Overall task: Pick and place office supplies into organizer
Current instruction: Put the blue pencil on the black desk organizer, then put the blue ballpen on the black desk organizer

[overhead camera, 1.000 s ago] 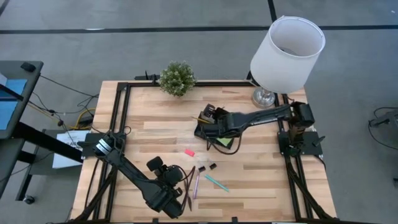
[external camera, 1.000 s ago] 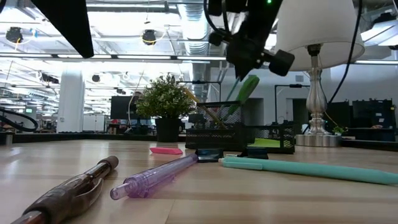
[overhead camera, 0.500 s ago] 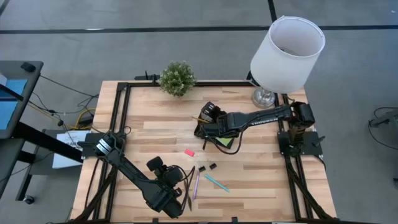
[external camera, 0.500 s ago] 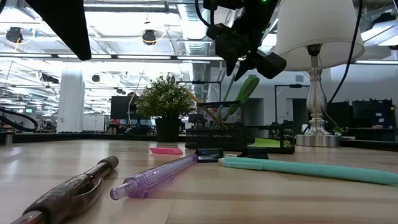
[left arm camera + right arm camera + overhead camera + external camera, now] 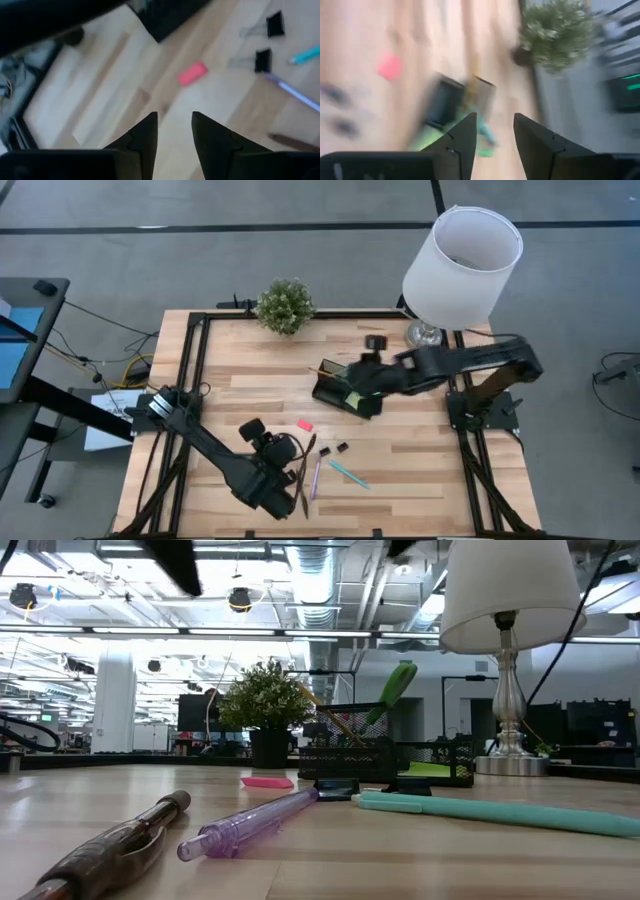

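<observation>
The black organizer (image 5: 328,390) (image 5: 350,755) stands mid-table. Green-handled scissors (image 5: 397,682) and a yellow pencil (image 5: 318,708) stick up out of its raised back section, and a lime sticky-note pad (image 5: 430,769) lies in its tray. On the near table lie a pink eraser (image 5: 304,424), two binder clips (image 5: 333,448), a brown pen (image 5: 304,466), a purple-pink pen (image 5: 317,476) and a teal pen (image 5: 348,473). My right gripper (image 5: 358,385) (image 5: 495,130) hovers open above the organizer. My left gripper (image 5: 283,448) (image 5: 175,125) is open near the pens, pointing toward the eraser (image 5: 193,73).
A white-shaded lamp (image 5: 462,255) stands at the far right corner, and a small potted plant (image 5: 285,306) at the far edge. Bare wood lies left of the organizer and along the right side. Black rails (image 5: 200,350) frame the table.
My right gripper has let go of the scissors' green handle and risen out of the low view. The scissors stay standing tilted in the organizer. My left arm has shifted a little toward the right.
</observation>
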Motion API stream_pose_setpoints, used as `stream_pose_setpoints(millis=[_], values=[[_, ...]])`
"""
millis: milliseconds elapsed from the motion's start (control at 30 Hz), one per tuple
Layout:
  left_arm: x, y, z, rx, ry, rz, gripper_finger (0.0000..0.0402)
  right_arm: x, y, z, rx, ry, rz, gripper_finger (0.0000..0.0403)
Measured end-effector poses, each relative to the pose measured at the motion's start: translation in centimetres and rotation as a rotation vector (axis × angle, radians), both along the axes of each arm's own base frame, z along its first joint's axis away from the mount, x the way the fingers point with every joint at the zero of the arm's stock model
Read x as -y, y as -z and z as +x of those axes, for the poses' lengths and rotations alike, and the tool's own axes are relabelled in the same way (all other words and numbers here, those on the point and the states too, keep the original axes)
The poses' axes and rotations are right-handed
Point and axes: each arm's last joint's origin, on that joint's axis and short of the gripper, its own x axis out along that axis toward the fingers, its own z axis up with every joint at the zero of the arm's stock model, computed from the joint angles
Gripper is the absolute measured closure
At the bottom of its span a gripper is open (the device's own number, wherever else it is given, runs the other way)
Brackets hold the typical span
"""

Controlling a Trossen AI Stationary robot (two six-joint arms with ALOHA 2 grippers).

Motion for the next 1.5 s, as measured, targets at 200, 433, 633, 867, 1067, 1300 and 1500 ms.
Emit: stream_pose_setpoints(millis=[200,433,633,867,1067,1300,1500], values=[[-3.8,-3.5,0.3,-0.023,0.106,0.097,0.0305,-1.3,-3.5,-4.1,0.208,0.087,0.239,0.028],[-11.0,-9.3,-1.1,0.079,-0.002,0.07,0.0312,-5.0,-3.8,-7.6,0.206,0.086,0.381,0.0278],[-14.9,-12.4,-2.9,0.195,-0.103,-0.09,0.0301,-8.9,-1.0,-8.9,0.065,0.073,0.356,0.0262],[-13.6,-11.9,-0.5,0.253,-0.002,-0.298,0.0267,-11.5,3.1,-7.3,-0.061,0.175,0.296,0.022],[-11.7,-8.7,2.1,0.175,-0.033,-0.45,0.0253,-12.6,6.5,-4.0,-0.16,0.273,0.425,0.0186],[-10.2,-6.9,3.7,0.115,0.029,-0.561,0.0253,-15.0,11.6,0.0,-0.258,0.275,0.545,0.0186],[-10.4,-9.0,1.9,0.14,0.084,-0.559,0.0254,-15.7,15.4,3.0,-0.277,0.286,0.617,0.0201]])
